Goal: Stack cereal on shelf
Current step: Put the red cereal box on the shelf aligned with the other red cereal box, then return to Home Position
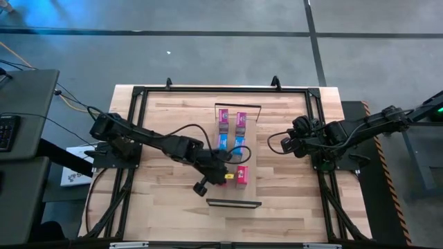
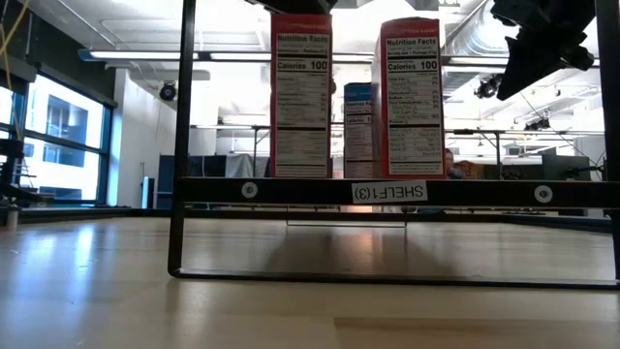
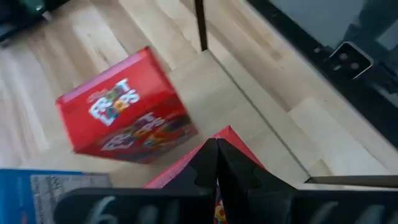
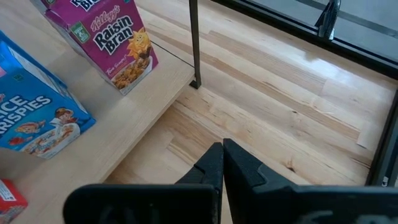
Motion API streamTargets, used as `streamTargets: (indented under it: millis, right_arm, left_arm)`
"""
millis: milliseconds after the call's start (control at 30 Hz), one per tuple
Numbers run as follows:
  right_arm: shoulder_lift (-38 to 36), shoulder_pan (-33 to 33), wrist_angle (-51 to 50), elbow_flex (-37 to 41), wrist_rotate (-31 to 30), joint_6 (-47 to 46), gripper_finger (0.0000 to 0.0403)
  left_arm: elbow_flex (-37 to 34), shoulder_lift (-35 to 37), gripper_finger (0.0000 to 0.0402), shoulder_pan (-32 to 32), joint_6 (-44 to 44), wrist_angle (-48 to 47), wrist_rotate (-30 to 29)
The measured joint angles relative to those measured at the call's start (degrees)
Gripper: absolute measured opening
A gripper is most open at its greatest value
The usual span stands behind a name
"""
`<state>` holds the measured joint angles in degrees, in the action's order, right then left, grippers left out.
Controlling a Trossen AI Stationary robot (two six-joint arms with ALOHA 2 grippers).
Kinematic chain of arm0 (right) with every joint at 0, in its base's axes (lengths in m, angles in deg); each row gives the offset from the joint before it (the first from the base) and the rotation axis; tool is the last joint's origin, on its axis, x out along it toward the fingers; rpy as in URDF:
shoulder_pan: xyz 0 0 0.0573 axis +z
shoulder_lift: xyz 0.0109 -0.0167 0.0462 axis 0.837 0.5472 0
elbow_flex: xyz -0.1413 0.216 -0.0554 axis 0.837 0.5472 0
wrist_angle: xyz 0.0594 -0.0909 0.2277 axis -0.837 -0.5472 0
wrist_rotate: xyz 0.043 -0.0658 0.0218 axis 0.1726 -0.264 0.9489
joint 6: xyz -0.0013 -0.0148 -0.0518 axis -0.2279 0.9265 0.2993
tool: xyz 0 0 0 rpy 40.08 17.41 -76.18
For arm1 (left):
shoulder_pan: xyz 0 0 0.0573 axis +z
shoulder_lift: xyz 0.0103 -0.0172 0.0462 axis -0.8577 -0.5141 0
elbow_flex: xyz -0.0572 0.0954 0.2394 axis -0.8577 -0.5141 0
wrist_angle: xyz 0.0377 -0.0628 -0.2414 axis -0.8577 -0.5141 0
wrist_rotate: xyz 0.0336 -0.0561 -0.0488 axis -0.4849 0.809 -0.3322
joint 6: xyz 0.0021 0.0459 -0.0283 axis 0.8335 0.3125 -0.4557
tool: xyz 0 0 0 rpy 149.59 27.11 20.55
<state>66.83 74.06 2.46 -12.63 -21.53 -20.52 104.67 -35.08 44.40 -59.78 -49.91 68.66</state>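
The shelf (image 1: pixel 235 190) is a light-wood board with black wire frames at both short ends, lying mid-table. Two pink boxes (image 1: pixel 232 118) stand at its far end and two blue boxes (image 1: pixel 231 143) in the middle. One red box (image 1: pixel 241 176) stands free on its base near the near end (image 3: pixel 121 115). My left gripper (image 1: pixel 223 174) is above the second red box (image 2: pixel 300 92), shut and empty. My right gripper (image 1: pixel 285 144) hangs shut above the table, right of the shelf (image 4: pixel 222 163). My left gripper holds nothing between the two fingers, which come from above and point down. The second red box stands upright below the fingers, left of the free red box. Its lower edge (image 2: pixel 300 175) is down at the shelf board.
Black frame rails run along the table's edges (image 1: pixel 131 138). Bare wood lies left and right of the shelf and toward the near edge (image 1: pixel 173 207). In the low view the shelf's near wire frame (image 2: pixel 179 145) stands in front of the boxes.
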Motion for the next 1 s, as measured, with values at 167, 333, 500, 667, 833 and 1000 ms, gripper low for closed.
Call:
streamTargets:
  millis: [167, 333, 500, 667, 833, 1000]
  right_arm:
    - [-0.01, -0.02, -0.09, 0.0, 0.02, 0.02, 0.0001]
    - [-0.02, -0.01, -0.13, 0.0, -0.07, 0.03, 0.0001]
    - [0.0, -0.02, -0.13, 0.0, -0.08, 0.02, 0.0001]
    - [0.0, -0.02, -0.13, 0.0, -0.09, 0.02, 0.0001]
    - [-0.01, -0.02, 0.09, 0.0, -0.12, 0.87, 0.0001]
    - [-0.02, -0.02, 0.09, 0.0, -0.11, 0.98, 0.0001]
  left_arm:
    - [-0.21, 0.38, 0.0, -0.14, -0.03, 0.99, 0.23]
    - [-0.25, 0.77, 0.0, 0.54, -0.03, 0.95, -0.55]
    - [-0.25, 0.89, 0.0, 0.81, -0.03, 1.09, -0.61]
    - [-0.25, 1.51, 0.0, 0.81, -0.05, 1.23, -0.61]
    - [-0.25, 5.05, 0.0, 1.67, -1.16, 1.59, -1.35]
    - [-0.22, 11.63, 0.0, 5.18, -7.0, 1.64, -3.74]
